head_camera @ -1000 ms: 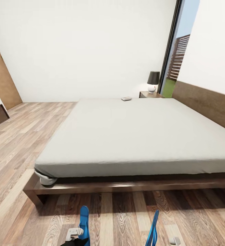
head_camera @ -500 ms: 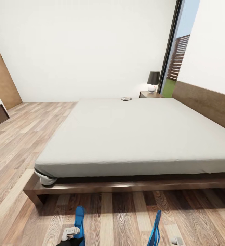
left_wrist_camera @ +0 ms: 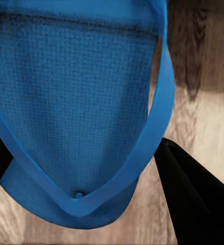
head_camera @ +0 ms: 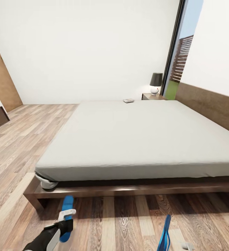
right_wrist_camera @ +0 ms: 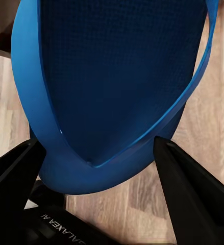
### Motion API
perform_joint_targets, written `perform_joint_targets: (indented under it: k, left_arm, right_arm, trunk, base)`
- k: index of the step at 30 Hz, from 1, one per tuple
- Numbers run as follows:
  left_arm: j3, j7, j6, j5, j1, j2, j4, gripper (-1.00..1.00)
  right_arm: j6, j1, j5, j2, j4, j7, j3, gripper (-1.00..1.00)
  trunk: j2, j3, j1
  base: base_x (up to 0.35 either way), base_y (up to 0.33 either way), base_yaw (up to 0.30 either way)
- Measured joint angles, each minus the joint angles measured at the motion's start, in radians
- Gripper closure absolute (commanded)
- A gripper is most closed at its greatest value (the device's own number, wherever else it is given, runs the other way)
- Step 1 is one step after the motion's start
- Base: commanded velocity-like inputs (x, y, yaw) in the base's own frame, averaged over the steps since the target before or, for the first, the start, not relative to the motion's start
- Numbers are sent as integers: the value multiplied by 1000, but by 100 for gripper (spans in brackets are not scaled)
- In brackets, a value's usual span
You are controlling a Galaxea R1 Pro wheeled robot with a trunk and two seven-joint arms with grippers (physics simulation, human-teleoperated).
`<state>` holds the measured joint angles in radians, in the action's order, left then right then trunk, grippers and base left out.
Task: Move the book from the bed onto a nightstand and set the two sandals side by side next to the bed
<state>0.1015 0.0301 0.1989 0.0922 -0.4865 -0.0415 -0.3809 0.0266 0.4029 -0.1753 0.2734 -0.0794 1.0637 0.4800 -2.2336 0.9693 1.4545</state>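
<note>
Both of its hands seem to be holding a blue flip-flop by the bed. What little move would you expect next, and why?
Probably lowering the left sandal to the floor beside the bed. The left gripper holds it low, near the frame's corner, while the right sandal stands on edge in the right gripper. Setting one down gives a spot to line up the other.

Head camera overlooks bed (head_camera: 139, 139); wrist cameras hug sandals (left_wrist_camera: 76, 102).

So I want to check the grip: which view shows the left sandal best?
The left wrist view: the left sandal shows its sole and strap between the left hand's fingers. The head view shows it small; the right wrist view shows the right sandal.
</note>
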Motion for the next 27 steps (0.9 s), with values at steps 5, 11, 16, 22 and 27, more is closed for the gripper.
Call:
perform_joint_targets:
  k: [5, 11, 16, 22, 27]
  left_arm:
    - [3, -61, 88, -2, -9, -6, -23, 100]
    - [5, -75, 102, -3, -10, -28, -16, 100]
    - [3, -73, 98, 2, -9, -65, -13, 100]
    - [2, -73, 18, 6, -1, -65, -14, 100]
    - [2, -71, 3, 6, 0, -52, -14, 100]
  right_arm:
    - [-1, 0, 0, 8, 0, -1, -1, 100]
    - [0, 0, 0, 9, 0, -1, -1, 100]
    - [-2, 0, 1, 32, 0, 3, 0, 100]
    - [-388, 3, -3, 97, -84, 3, 18, 100]
    - [-621, 3, 45, 107, -292, 2, 17, 100]
  trunk:
    - [0, 0, 0]
    - [0, 0, 0]
    - [0, 0, 0]
    - [0, 0, 0]
    - [0, 0, 0]
  base:
    - [0, 0, 0]
    - [0, 0, 0]
    - [0, 0, 0]
    - [0, 0, 0]
    - [0, 0, 0]
